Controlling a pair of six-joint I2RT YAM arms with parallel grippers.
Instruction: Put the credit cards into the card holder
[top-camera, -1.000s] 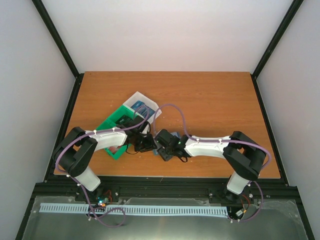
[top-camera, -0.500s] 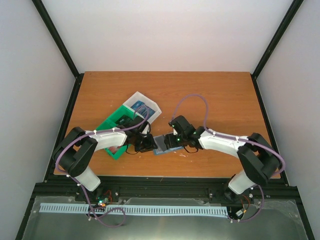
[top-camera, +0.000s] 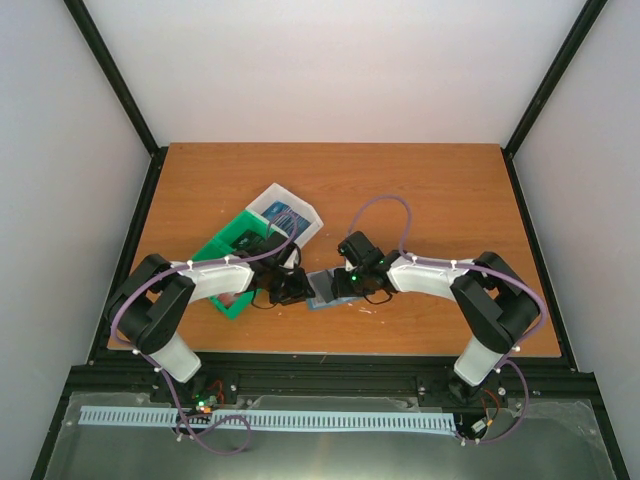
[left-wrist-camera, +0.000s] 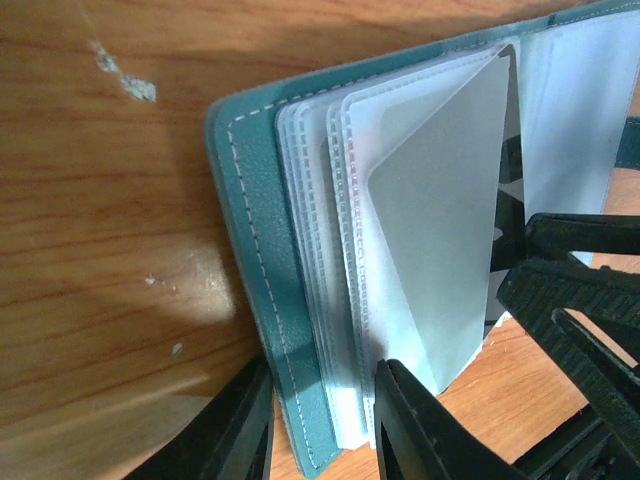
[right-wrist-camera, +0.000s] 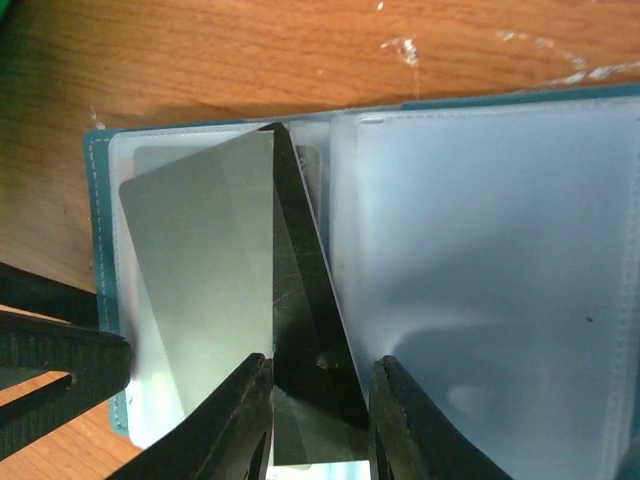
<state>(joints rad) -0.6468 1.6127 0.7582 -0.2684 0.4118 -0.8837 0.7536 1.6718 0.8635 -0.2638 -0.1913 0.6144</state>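
1. Presently, step in hand: seating one card in a sleeve. Holder (top-camera: 322, 290) lies open at the front middle of the table (top-camera: 420, 190), between the two claws.
2. Left claw (left-wrist-camera: 325, 400): clamped on the holder's teal cover and the stack of clear sleeves (left-wrist-camera: 320, 200) at one edge, pinning it down.
3. Right claw (right-wrist-camera: 318, 375): jaws part open over a dark card (right-wrist-camera: 300, 300). The card lies nearly flat on the sleeves.
4. Next move, as judged: slide the card lengthwise until it sits in the pocket, then release. The left claw's grip must stop the holder sliding, and the thin sleeve mouth may buckle.
5. Stock remaining: cards (top-camera: 288, 214) in the white bin (top-camera: 268, 193), beside a green bin (top-camera: 215, 255), near the left arm.
6. Views compared: only the overhead shows the bins and both arms, but there the claws hide the card. Only the right wrist shows the dark card plainly. Both wrist views show the sleeve stack's edge and the cover stitching.
7. Whether the card has entered a pocket mouth: cannot tell.
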